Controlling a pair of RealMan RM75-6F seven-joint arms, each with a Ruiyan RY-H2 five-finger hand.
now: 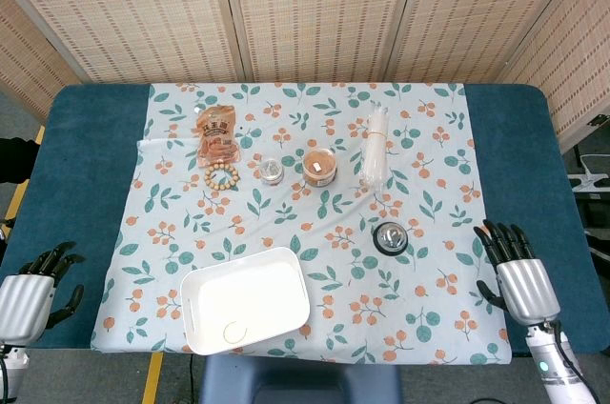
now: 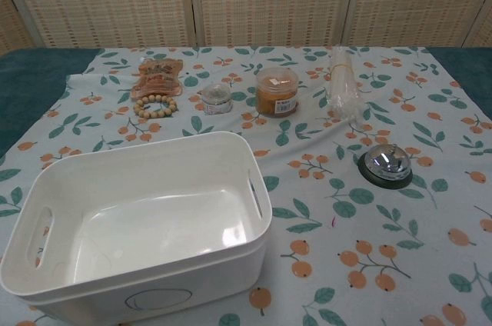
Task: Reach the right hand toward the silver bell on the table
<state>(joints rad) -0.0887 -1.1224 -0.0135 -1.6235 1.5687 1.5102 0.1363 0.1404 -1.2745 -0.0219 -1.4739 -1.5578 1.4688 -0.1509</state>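
Observation:
The silver bell (image 1: 390, 237) on its black base sits on the floral cloth, right of centre; the chest view shows the bell (image 2: 386, 164) at mid right. My right hand (image 1: 515, 275) rests near the table's front right corner, on the blue surface just off the cloth, fingers spread and holding nothing, well to the right of and nearer than the bell. Down at the front left edge lies my left hand (image 1: 36, 292), fingers loosely apart, empty. Neither hand appears in the chest view.
A white empty bin (image 1: 245, 299) stands at the front, left of centre. Behind the bell are a bag of sticks (image 1: 375, 149), an orange jar (image 1: 319, 167), a small clear-lidded jar (image 1: 272, 171), a bead bracelet (image 1: 221, 176) and a snack packet (image 1: 217, 131).

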